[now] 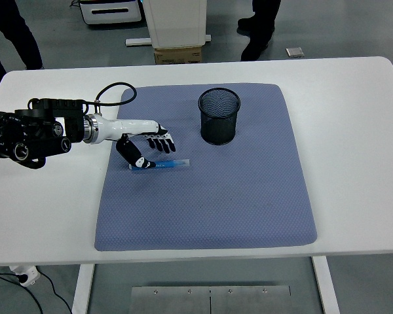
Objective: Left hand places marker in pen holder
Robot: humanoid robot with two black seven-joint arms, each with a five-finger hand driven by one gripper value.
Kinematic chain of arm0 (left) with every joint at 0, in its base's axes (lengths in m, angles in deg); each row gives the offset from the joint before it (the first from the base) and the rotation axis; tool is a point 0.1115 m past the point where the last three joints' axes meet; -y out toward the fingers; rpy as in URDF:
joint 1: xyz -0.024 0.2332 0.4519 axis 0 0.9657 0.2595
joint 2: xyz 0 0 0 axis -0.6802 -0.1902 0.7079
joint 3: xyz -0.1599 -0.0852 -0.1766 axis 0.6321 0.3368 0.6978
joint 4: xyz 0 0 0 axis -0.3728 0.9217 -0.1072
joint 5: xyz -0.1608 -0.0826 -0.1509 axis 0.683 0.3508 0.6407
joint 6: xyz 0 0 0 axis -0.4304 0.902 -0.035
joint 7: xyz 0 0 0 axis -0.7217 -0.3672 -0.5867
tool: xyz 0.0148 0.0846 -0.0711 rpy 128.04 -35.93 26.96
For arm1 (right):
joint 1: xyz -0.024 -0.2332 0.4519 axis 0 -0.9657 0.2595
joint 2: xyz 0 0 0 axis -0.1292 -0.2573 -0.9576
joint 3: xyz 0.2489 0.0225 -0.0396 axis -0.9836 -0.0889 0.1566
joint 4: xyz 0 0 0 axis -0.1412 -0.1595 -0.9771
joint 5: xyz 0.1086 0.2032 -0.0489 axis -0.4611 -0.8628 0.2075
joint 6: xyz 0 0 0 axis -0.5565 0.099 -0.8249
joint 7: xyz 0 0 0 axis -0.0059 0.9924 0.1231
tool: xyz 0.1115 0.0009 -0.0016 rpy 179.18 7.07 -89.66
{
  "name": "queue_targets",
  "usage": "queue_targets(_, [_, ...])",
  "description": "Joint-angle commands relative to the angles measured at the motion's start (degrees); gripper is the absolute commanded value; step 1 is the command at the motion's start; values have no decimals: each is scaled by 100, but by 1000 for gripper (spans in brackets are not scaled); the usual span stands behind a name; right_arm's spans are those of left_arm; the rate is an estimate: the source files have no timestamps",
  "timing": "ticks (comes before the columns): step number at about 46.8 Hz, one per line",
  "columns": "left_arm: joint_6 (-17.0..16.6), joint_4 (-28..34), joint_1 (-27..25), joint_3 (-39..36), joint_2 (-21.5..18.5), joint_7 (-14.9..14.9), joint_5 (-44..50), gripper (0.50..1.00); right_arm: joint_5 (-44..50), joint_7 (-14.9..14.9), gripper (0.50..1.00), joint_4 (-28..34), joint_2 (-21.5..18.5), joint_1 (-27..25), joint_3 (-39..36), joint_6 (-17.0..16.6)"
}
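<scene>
Just above the slim blue marker [160,165] lying flat on the blue-grey mat [209,196], the left hand [148,145] hovered with fingers spread, holding nothing. Closing squarely on its near end should suit, before lifting toward the black mesh pen holder [219,116].

Left hand [146,144] hovers over blue marker [160,166] lying on gray mat [209,196], fingers [162,144] spread; black mesh pen holder [219,116] upright nearby on bench [354,131].
</scene>
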Motion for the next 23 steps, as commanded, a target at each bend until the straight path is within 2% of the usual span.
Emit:
queue_targets(1, [-12, 0, 9, 0, 37, -1, 0, 710, 0, 7, 1000, 0, 0, 1, 0, 3])
queue_targets(12, [-65, -8, 97, -9, 142, -1, 0, 707, 0, -2, 1000, 0, 0, 1, 0, 3])
queue_targets(18, [-328, -8, 132, -9, 212, -1, -9, 698, 0, -2, 1000, 0, 0, 1, 0, 3])
queue_targets(23, [-364, -17, 150, -9, 239, -1, -9, 698, 0, -2, 1000, 0, 0, 1, 0, 3])
